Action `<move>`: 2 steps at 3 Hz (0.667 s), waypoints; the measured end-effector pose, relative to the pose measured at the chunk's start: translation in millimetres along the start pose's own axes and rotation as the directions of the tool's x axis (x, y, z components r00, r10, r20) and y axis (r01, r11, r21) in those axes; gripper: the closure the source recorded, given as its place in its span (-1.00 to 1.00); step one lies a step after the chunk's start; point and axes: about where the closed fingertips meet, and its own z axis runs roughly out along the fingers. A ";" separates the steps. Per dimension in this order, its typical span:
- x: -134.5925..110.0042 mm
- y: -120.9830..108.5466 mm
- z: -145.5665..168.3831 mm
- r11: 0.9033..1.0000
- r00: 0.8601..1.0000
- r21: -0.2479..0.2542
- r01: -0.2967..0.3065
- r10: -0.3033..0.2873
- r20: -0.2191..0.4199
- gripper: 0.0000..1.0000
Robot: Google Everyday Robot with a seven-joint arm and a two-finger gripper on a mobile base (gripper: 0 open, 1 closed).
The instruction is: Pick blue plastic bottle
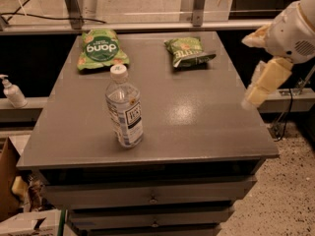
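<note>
The blue plastic bottle [124, 113] stands upright on the grey counter [197, 117], left of centre and towards the front. A large green snack bag [101, 49] and a smaller green bag [188, 51] lie well apart near the far edge. The end effector [261, 77] hangs beyond the counter's right edge, well apart from the bottle.

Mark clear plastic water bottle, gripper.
clear plastic water bottle [126, 116]: camera view, on its label.
gripper [250, 99]: camera view, at its tip, off the grey table [197, 132] right edge.
</note>
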 end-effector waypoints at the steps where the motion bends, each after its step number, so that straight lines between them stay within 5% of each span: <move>1: -21.8 -7.7 30.4 0.998 0.987 -0.061 -0.016 0.026 0.161 -1.00; 2: -44.3 9.3 44.7 0.994 0.959 -0.110 -0.021 0.051 0.279 -1.00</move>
